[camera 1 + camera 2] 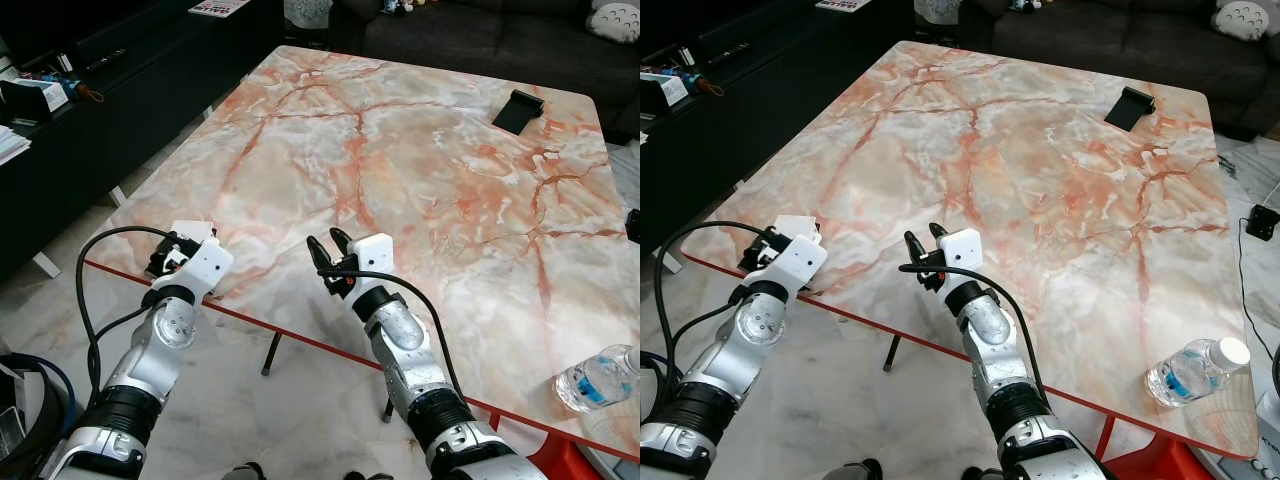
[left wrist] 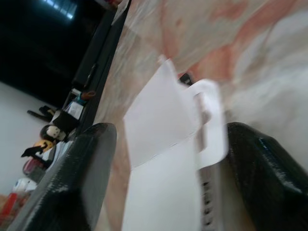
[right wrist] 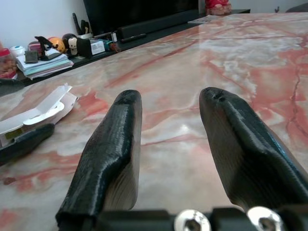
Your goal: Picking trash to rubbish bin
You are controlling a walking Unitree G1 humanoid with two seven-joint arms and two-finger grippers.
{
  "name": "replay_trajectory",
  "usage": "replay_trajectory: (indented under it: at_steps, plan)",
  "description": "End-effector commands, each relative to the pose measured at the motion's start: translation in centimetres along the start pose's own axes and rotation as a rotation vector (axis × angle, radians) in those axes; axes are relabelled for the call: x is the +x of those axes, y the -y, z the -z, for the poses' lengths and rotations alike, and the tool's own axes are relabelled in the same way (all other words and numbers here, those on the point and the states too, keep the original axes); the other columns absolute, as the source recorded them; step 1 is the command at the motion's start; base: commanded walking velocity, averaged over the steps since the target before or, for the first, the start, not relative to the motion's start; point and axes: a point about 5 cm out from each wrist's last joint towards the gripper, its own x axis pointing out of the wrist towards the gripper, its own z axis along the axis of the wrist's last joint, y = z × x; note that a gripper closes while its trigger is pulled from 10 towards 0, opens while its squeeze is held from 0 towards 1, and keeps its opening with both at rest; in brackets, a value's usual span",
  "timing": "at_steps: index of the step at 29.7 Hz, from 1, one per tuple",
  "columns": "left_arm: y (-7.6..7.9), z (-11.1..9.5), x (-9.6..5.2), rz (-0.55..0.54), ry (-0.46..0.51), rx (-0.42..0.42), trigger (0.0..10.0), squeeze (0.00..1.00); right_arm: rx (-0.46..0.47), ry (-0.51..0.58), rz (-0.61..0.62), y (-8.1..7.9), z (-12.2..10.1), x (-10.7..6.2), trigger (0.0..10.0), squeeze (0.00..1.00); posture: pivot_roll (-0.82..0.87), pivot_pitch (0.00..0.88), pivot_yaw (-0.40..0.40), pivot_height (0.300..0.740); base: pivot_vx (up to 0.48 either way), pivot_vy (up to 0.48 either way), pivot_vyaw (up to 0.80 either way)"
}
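Left eye view: at the near edge of the marble counter (image 1: 400,150), rimmed in red, both arms reach over the rim. The left gripper (image 1: 168,252) sits at the near left corner with its fingers spread apart around a flattened white carton (image 2: 168,144) (the left wrist view shows it lying between the two fingers, though whether they touch it cannot be told). The right gripper (image 1: 328,252) hovers just beside it, further along the edge, fingers parted and holding nothing. A clear plastic bottle (image 1: 1195,370) stands upright near the right-hand edge, partly cut off in the left eye view. Beyond the grippers the marble runs wide and bare to a small black object (image 1: 518,110) near the far right corner, too small to identify.
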Motion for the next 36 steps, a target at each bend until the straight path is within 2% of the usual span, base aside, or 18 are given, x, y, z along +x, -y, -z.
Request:
replay_trajectory:
  at_steps: [1,8,18,36]
  plan:
    - [0.2,-0.2,0.1,0.015,0.0,0.009,0.0,0.0,-0.004,-0.013,-0.003,-0.2,0.2,0.0,10.0,0.0,0.12,0.142,-0.018,0.74,0.0,0.0,0.0]
    - [0.7,-0.4,0.0,0.031,0.008,0.007,0.0,0.0,0.001,-0.011,-0.01,-0.4,0.2,0.1,10.0,0.0,0.13,0.147,-0.018,0.74,0.0,0.0,0.0]
    - [0.5,0.2,0.0,0.031,-0.027,0.053,0.0,0.0,0.001,-0.014,-0.005,-0.3,0.2,0.0,10.0,0.0,0.13,0.15,-0.015,0.74,0.0,0.0,0.0]
    - [1.2,-1.1,0.0,0.025,0.014,0.025,0.0,0.0,-0.003,-0.006,-0.003,-0.2,0.1,0.1,10.0,0.0,0.11,0.132,-0.012,0.74,0.0,0.0,0.0]
